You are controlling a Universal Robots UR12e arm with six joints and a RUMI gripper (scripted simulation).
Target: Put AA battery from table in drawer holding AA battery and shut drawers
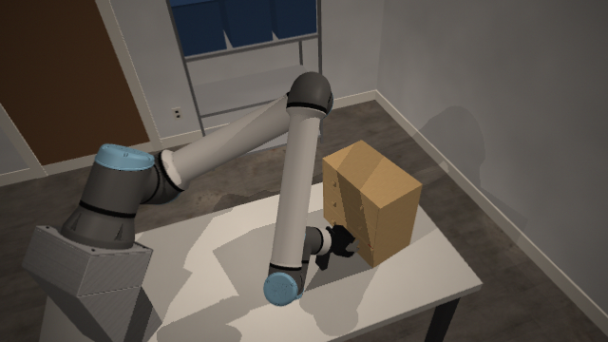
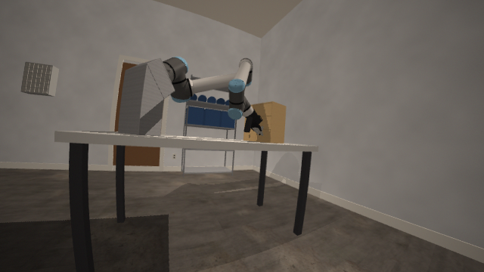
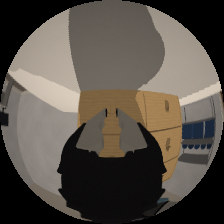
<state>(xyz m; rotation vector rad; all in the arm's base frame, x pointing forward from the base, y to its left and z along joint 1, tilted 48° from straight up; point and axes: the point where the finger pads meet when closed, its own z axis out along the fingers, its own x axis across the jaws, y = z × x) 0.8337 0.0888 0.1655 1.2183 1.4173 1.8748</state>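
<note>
Grey room, white table [image 1: 427, 285]. Arm rises from the base at left to a high elbow [image 1: 311, 90], forearm drops steeply, wrist bent toward the chest [image 1: 380, 190] at right. Gripper [image 1: 352, 247] is narrow, pinching the lowest drawer's knob [image 3: 109, 132]. The AA battery can't be made out.

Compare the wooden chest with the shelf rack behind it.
The chest is tan and solid-sided; the shelf rack is an open grey frame. The chest stands on the table; the rack stands on the floor by the wall. The chest has knobbed drawers; the rack carries blue bins. Both stand upright.
</note>
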